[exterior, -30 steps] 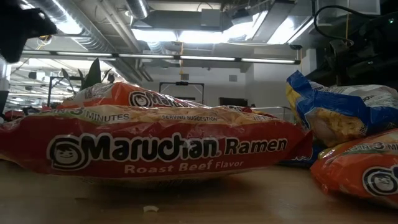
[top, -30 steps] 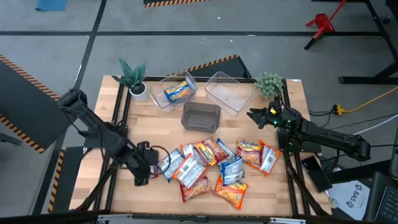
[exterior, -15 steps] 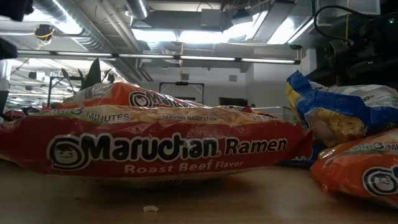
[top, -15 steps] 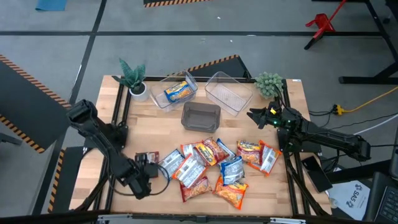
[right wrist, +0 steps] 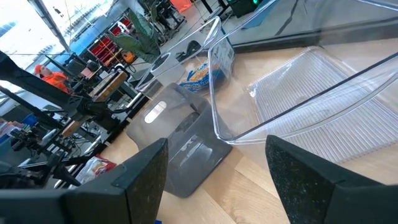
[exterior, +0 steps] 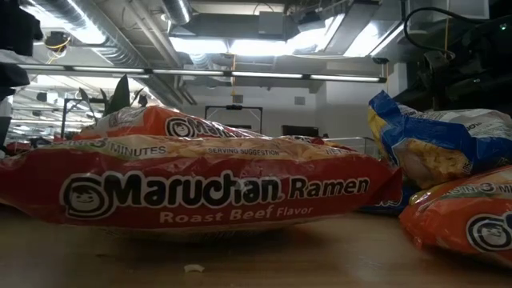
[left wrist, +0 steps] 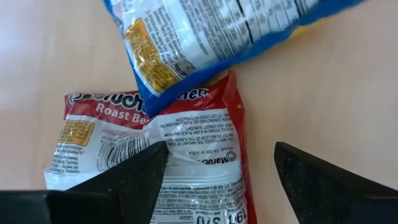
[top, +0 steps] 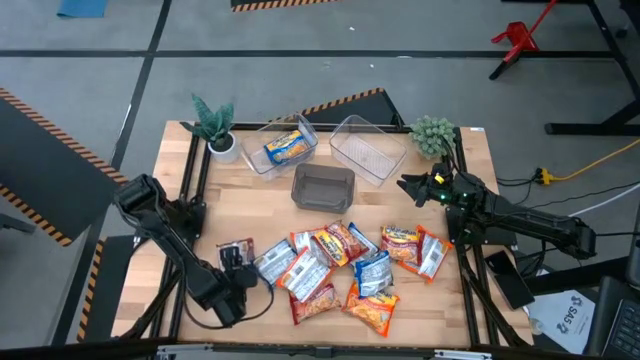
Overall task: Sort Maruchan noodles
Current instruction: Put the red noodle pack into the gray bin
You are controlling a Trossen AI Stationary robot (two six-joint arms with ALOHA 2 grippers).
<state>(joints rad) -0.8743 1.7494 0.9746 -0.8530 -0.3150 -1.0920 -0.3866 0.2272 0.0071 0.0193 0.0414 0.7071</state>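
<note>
Left gripper (top: 237, 262): jaws spread wide, nothing between them. It hangs low over the near-left part of the table (top: 240, 200), at the left end of the heap of packets.

Red-white packet (left wrist: 168, 168): directly ahead of and partly between the left gripper's fingers (left wrist: 134, 174), lying flat with its printed back up. In the high view it sits at (top: 235, 250), touching the packet to its right.

Blue packet (left wrist: 211, 37): just beyond the red-white one, its corner overlapping the far edge of it.

Remaining Maruchan noodles (top: 340, 265): loose overlapping heap to the right of the left gripper, in orange, blue and red wrappers. One packet (top: 288, 147) already lies in the left clear bin (top: 258, 160), well beyond the left gripper.

Grey bin (top: 322, 188) and right clear bin (top: 365, 150): both without packets, between the two grippers.

Right gripper (top: 412, 186): fingers parted, empty, waiting off the heap with the right clear bin just ahead of it.

Handling note, step judged as picking up the red-white packet: come down square over its free end, clear of the blue packet's overlap, so only one wrapper is pinched. Close across the narrow width and lift slowly; crinkly film likely slips or drags its neighbour.
</note>
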